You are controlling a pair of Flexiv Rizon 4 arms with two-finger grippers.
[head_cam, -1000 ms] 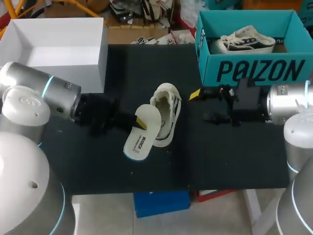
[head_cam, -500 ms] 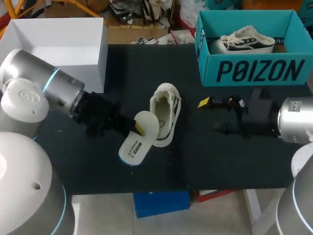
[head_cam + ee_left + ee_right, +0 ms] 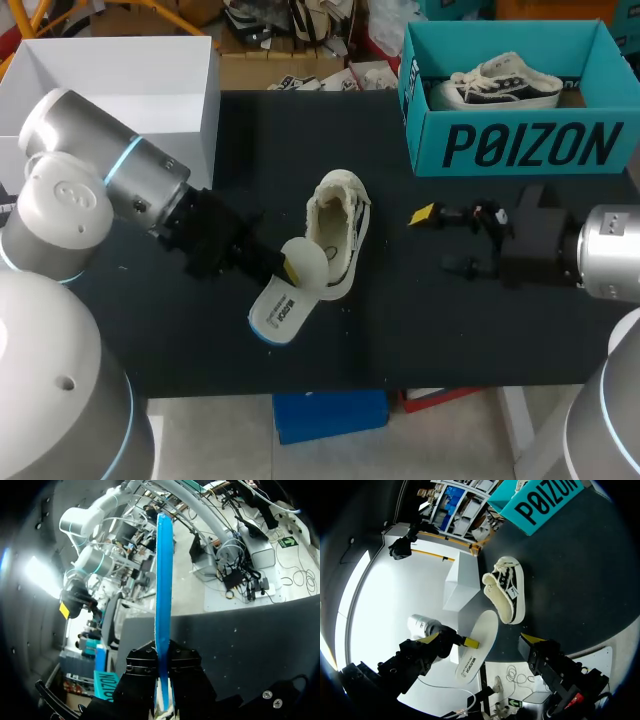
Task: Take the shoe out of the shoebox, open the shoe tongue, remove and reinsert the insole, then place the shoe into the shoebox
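A cream low-top shoe (image 3: 338, 232) lies on the black table, its opening facing up. My left gripper (image 3: 287, 268) is shut on the white, blue-backed insole (image 3: 287, 300), held tilted just left of the shoe with its upper end by the shoe's opening. In the left wrist view the insole (image 3: 163, 595) stands edge-on between that gripper's (image 3: 164, 702) fingers. My right gripper (image 3: 440, 240) stands open to the right of the shoe, with nothing in it. From the right wrist view the shoe (image 3: 506, 592) and the insole (image 3: 479, 652) lie ahead of that gripper (image 3: 481, 639).
The teal shoebox (image 3: 520, 148) stands at the back right with a second shoe (image 3: 500, 80) inside. A white open box (image 3: 200, 120) occupies the back left. The table's front edge runs close below the insole.
My left arm has swung so the insole tilts more steeply, its end nearer the shoe's opening. The right gripper has drawn back to the right, away from the shoe.
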